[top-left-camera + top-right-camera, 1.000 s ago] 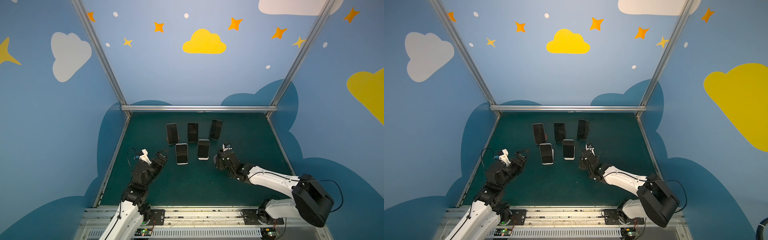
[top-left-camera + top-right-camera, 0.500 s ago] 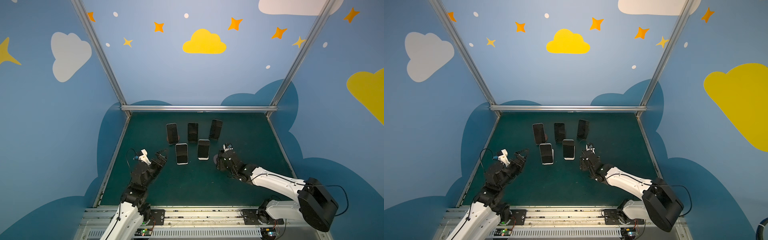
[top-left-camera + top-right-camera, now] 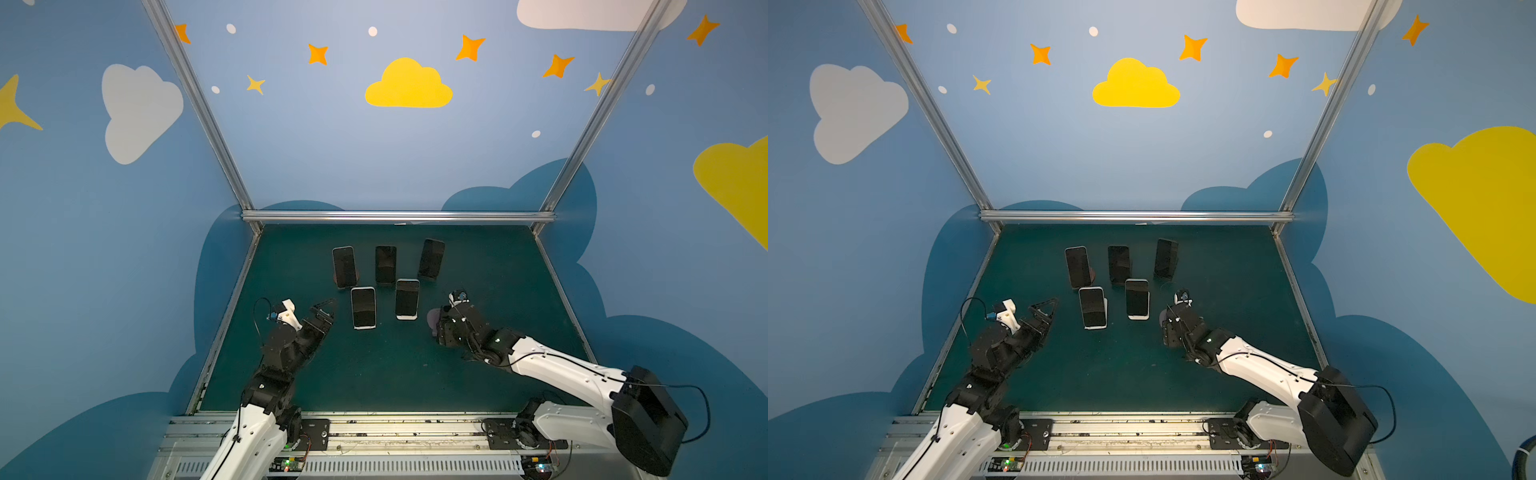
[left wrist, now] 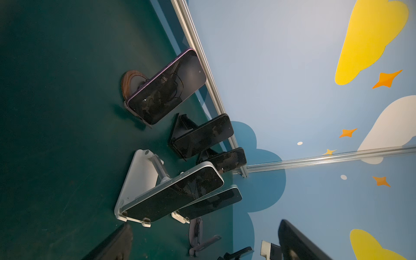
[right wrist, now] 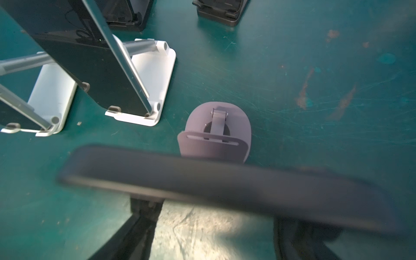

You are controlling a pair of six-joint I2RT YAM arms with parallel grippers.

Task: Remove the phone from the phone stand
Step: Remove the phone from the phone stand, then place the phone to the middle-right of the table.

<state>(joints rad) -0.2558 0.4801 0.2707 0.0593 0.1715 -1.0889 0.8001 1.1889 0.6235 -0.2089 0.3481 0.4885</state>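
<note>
Over on the right side of the green worktop (image 3: 374, 374), the right gripper (image 3: 439, 332) is clamped on a dark phone (image 5: 225, 180). The phone lies crosswise between its fingers (image 5: 144, 216) and looks blurred in the right wrist view. Just beyond that phone sits a small grey-purple phone stand (image 5: 238, 126) with its cradle bare, so the phone is off it and close in front of it. From above, the gripper covers most of both. I cannot tell whether the phone's lower edge clears the worktop. Next to that stand, toward the middle, are two phones leaning on white stands: the nearer one (image 3: 407, 299) and its neighbour (image 3: 363, 307). Behind them, three more dark phones (image 3: 344, 267) (image 3: 385, 264) (image 3: 432, 258) stand propped in a row. The left gripper (image 3: 328, 313) hangs low beside the leftmost white stand with its jaws spread wide. It holds nothing and is clear of every phone.
</note>
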